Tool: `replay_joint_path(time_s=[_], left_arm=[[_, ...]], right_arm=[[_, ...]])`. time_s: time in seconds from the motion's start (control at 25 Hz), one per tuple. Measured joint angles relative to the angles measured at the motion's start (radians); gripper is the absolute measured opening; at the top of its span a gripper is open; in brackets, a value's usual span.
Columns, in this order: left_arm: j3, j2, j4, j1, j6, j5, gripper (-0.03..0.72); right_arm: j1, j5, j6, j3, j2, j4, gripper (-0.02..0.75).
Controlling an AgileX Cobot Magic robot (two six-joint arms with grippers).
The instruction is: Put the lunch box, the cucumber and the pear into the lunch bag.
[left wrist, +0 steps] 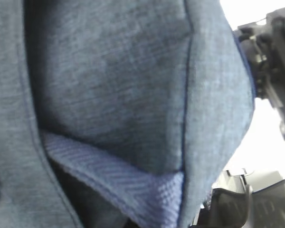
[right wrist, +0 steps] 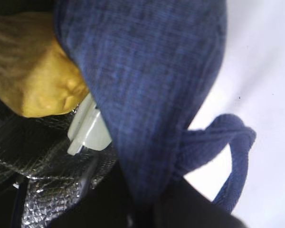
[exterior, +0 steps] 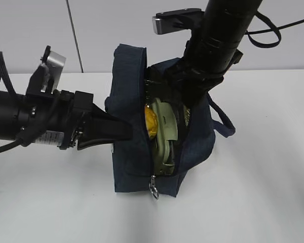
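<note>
White table [exterior: 263, 202], soft floppy lunch bag [exterior: 129, 167] in the middle; lunch box [exterior: 164, 129] and pear [exterior: 150, 123] sit inside. Left gripper [exterior: 122, 130] seems to pinch the bag's handle strap (best grab spot); right gripper's fingers are buried inside, can't tell.

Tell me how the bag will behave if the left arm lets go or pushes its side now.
The bag looks like soft fabric: its wall creases near the left gripper, so it would probably sag or fold rather than hold shape. With the lunch box and pear inside, it may slide as one lump instead of tipping.
</note>
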Motion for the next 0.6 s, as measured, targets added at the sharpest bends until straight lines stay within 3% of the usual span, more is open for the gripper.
replay_joint_path(time_s=[0.24,0.6], left_arm=[[0.0,0.003,-0.005,-0.045,0.0,-0.054,0.001],[0.0,0.009,-0.01,-0.046,0.0,-0.083,0.001]], right_arm=[[0.0,0.0,0.002,0.0,0.0,0.008,0.005],[0.0,-0.006,0.018,0.0,0.0,0.012,0.005]])
